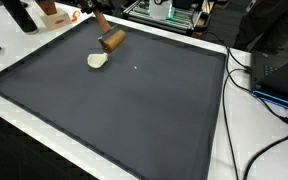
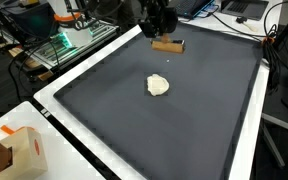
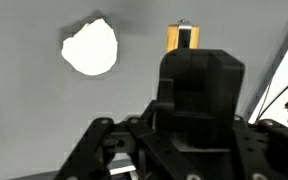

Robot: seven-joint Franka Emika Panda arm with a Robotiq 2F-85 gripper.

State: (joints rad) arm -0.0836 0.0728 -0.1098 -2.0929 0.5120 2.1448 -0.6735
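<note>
- Peering at every view, I cannot tell how wide my fingers point(image 2: 159, 32) stand; their tips are hidden.
- Wooden roller is held between them, up off the bench point(image 2: 184, 125).
- White lump point(image 2: 158, 86) rests near the roller, not touching it.

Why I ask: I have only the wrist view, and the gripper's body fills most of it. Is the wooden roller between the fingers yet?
Observer: In an exterior view the gripper holds the wooden roller up off the mat.
Operator: How near the mat's edge is the roller?
Observer: It is held above the dark mat, close to one edge; the white lump lies further in, toward the middle.
Operator: Anything beside the mat to mind?
Observer: Black cables lie on the white table along one side of the mat.
</note>
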